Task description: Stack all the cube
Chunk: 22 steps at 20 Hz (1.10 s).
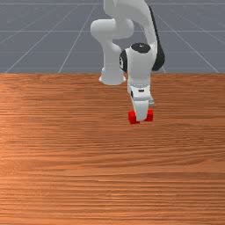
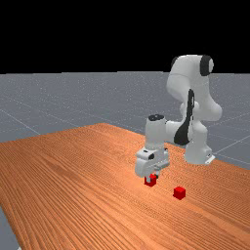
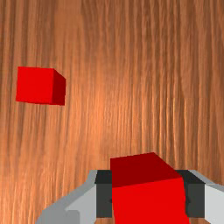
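In the front view my gripper (image 1: 140, 118) points down, with red cube surfaces (image 1: 133, 117) on either side of its tip; which cube is which I cannot tell there. The far view has the gripper (image 2: 152, 178) at one red cube (image 2: 151, 182), while a second red cube (image 2: 179, 193) rests on the table, apart, toward that view's lower right. In the wrist view the gripper (image 3: 148, 194) is shut on a red cube (image 3: 149, 201), a pad against each side. This cube looks larger than the loose red cube (image 3: 35, 85), which stands off beyond the fingers.
The wooden table (image 1: 66, 154) stretches out around the cubes. The arm's base (image 2: 197, 149) stands at the far view's right, behind the hand, and the loose cube lies on the camera's side of the gripper.
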Each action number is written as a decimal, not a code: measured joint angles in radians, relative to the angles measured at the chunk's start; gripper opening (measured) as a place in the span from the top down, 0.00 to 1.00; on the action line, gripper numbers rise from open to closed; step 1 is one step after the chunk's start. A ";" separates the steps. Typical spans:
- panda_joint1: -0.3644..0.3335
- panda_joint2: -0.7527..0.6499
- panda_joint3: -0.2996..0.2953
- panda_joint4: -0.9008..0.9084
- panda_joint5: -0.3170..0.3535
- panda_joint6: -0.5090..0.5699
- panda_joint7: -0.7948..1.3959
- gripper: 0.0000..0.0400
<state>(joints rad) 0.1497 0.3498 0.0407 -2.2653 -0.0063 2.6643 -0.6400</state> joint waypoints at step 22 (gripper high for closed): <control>0.099 -0.176 0.067 -0.370 0.034 0.156 0.128 0.50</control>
<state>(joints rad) 0.2487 0.1736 0.1082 -2.6353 0.0276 2.8199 -0.5115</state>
